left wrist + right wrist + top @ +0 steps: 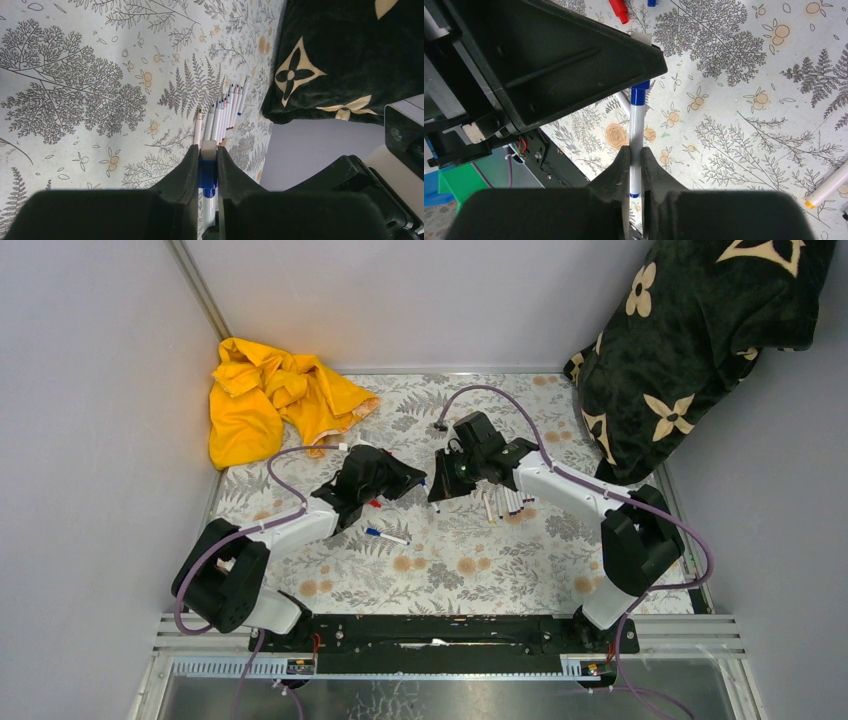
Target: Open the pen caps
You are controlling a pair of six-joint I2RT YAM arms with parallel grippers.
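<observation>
- Left wrist view: the left gripper [207, 153] is clenched on a blue pen cap [207, 177], just short of the row of pens [225, 112].
- The right gripper [635, 153] clamps that pen's white barrel [636, 122], near the same row.

The table [470, 560] is covered in a pale print of grey ferns and leaves with small orange blooms. At its far left corner is a bright yellow cloth [265, 400], at the far right a black blanket [690, 350] with cream flower motifs. The pens [505, 502] are white with coloured tips; one pen [637, 125] carries a blue cap [207, 172], and a red cap [619, 10] shows near the middle.
</observation>
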